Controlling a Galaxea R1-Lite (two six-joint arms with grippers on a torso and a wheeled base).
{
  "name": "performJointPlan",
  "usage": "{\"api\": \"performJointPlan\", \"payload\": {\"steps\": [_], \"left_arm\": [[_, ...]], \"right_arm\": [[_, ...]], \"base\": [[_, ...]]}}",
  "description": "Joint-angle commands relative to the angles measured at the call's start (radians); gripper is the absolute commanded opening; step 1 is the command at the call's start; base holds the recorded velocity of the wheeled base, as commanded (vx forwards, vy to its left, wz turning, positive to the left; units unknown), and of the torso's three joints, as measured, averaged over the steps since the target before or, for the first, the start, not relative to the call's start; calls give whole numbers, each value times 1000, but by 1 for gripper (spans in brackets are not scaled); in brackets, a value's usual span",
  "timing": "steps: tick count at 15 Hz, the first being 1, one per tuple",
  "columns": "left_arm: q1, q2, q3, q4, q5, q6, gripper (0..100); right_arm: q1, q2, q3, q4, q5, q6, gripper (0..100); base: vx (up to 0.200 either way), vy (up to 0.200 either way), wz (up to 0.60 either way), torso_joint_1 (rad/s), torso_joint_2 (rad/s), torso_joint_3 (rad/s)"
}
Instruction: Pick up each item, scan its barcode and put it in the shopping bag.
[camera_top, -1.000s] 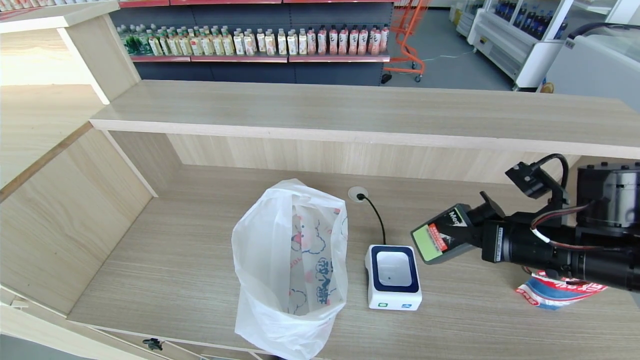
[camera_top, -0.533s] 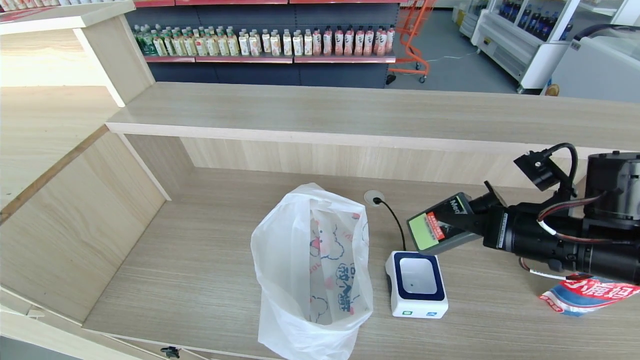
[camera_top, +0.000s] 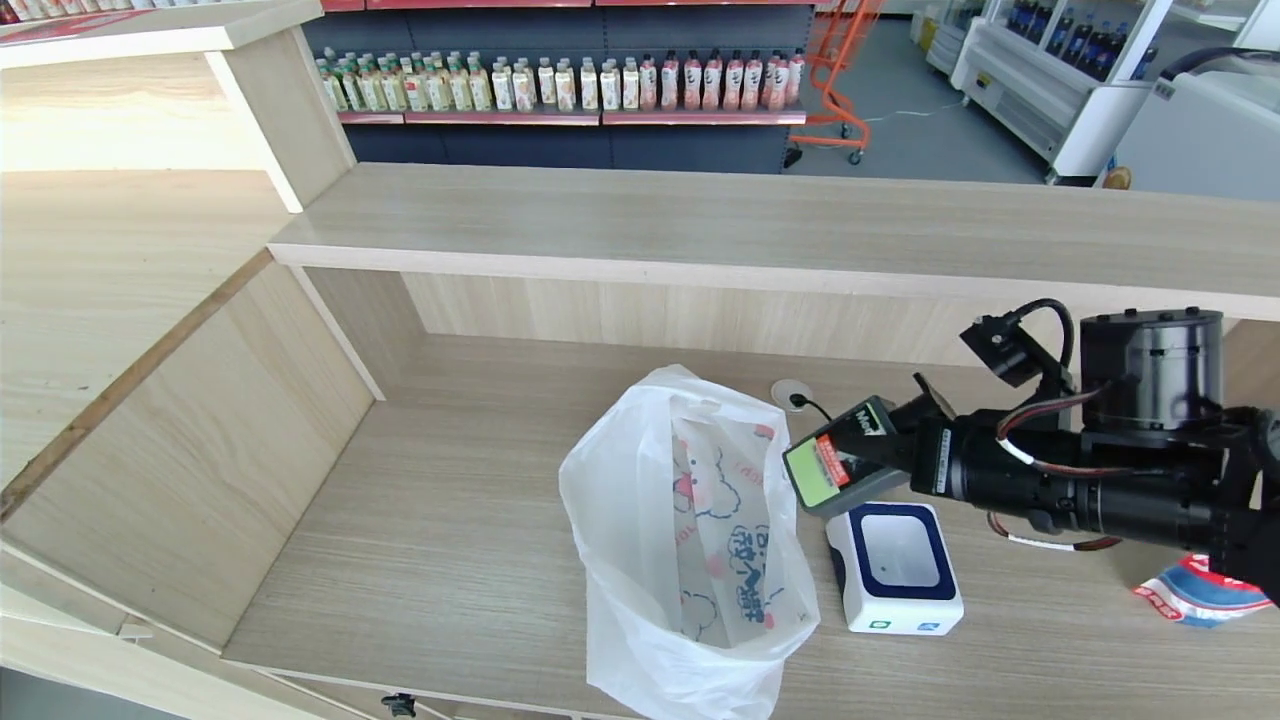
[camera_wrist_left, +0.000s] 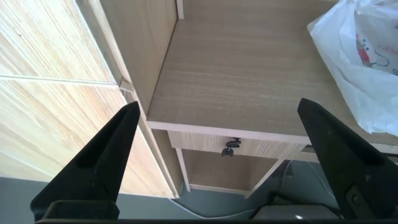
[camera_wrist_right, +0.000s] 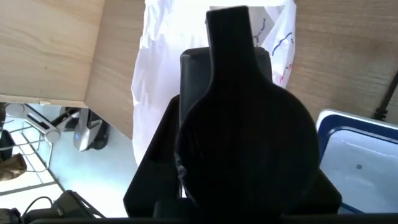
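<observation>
Your right pincer (camera_top: 905, 440) is gripping the dark box (camera_top: 835, 465), holding it above the scanner's (camera_top: 895, 560) far edge, just right of the shopping bag (camera_top: 640, 540). Your left pincer (camera_wrist_left: 219, 109) is hanging released over the counter's (camera_wrist_left: 249, 81) near-left edge.

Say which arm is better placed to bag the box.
Right. The right hand grips the box above the scanner, beside the bag. The left hand is open and empty, past the counter's front edge.
</observation>
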Motion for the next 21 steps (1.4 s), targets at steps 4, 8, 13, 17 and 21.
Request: {"api": "performJointPlan", "payload": {"steps": [4, 8, 13, 17, 21], "left_arm": [[-1, 0, 0, 0, 2, 0, 100], [-1, 0, 0, 0, 0, 0, 100], [-1, 0, 0, 0, 0, 0, 100], [-1, 0, 0, 0, 0, 0, 100], [-1, 0, 0, 0, 0, 0, 100]], "right_arm": [[89, 214, -104, -7, -95, -113, 0], [130, 322, -176, -10, -122, -270, 0], [190, 431, -250, -59, -124, -446, 0], [185, 478, -242, -109, -124, -606, 0], [187, 483, -242, -139, -119, -612, 100]], "base": [[0, 0, 0, 0, 0, 0], [0, 0, 0, 0, 0, 0], [0, 0, 0, 0, 0, 0], [0, 0, 0, 0, 0, 0], [0, 0, 0, 0, 0, 0]]}}
